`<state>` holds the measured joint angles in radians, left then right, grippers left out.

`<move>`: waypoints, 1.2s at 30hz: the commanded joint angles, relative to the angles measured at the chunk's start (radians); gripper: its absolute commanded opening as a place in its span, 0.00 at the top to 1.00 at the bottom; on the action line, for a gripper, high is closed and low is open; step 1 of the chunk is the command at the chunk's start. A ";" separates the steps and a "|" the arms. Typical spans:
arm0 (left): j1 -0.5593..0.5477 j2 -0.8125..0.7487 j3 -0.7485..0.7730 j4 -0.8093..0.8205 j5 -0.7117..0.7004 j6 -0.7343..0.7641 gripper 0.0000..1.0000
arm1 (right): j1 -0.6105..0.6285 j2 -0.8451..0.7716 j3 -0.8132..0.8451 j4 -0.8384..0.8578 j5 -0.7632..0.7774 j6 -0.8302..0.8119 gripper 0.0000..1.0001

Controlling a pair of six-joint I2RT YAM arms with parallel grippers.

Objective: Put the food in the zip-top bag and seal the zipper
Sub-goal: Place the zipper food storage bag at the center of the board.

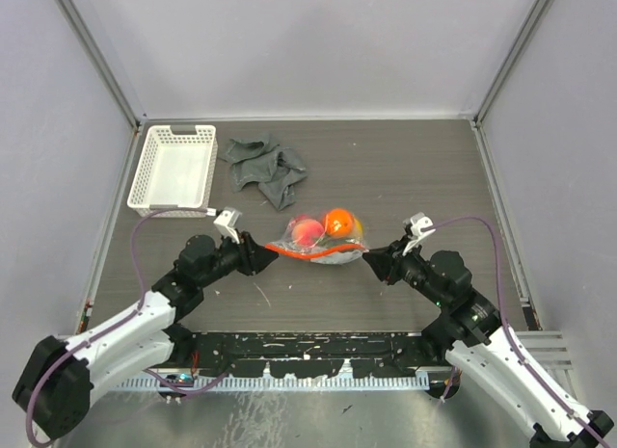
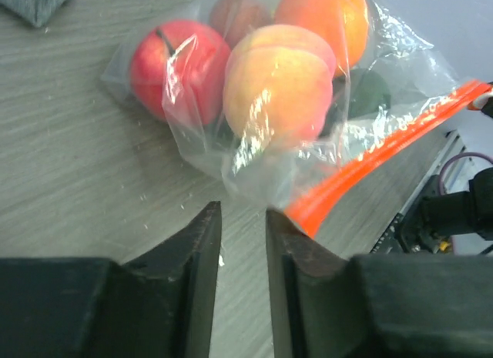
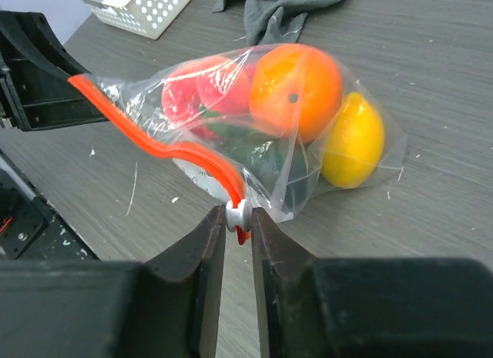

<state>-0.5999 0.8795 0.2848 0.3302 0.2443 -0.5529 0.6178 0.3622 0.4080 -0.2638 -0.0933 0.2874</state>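
Overhead, the zip-top bag (image 1: 333, 250) lies on the dark table (image 1: 415, 178) midway between the two arms. The food (image 1: 307, 233) is already inside, with an orange (image 1: 339, 222) the clearest piece. The red-orange zipper (image 1: 308, 254) runs along the bag's near edge. The left gripper (image 1: 270, 256) is at one end of it and the right gripper (image 1: 368, 259) at the other. A white lattice basket (image 1: 174, 169) and a crumpled grey cloth (image 1: 265, 167) sit side by side, farther back.

From the left wrist, the jaws stand apart with only bare table in the gap. The zipper's end lies just ahead of one finger, and I cannot tell if it touches. A red apple (image 2: 166, 65) and a peach (image 2: 277, 85) press against the film.

From the right wrist, the fingers are clamped on a small white slider (image 3: 237, 215) at the zipper's near end. Behind it are a lemon (image 3: 354, 142) and a dark green piece (image 3: 266, 154). The strip looks joined along its length, though I cannot confirm it is sealed.

The film looks thin, slack and slippery, so it would probably crumple or slide out of a pinch. The rounded toys seem light but loose, so they are likely to roll and shift the load when the bag is lifted. The zipper strip is the only firm part. The best holds are its two ends or the slider, not the bag's wall.
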 commanded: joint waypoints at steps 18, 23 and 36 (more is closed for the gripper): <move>0.004 -0.766 0.339 -0.829 -0.342 0.026 0.02 | -0.001 -0.073 0.303 -0.275 0.337 -0.052 0.21; 0.003 -0.744 0.474 -0.907 -0.409 0.175 0.02 | -0.002 -0.075 0.346 -0.294 0.526 -0.131 0.00; 0.004 -0.673 0.488 -0.848 -0.530 0.409 0.02 | -0.001 -0.075 0.345 -0.327 0.884 0.038 0.00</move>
<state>-0.5999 0.1730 0.7979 -0.5770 -0.2481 -0.2134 0.6178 0.2924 0.7212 -0.5877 0.6445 0.2462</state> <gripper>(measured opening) 0.983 0.999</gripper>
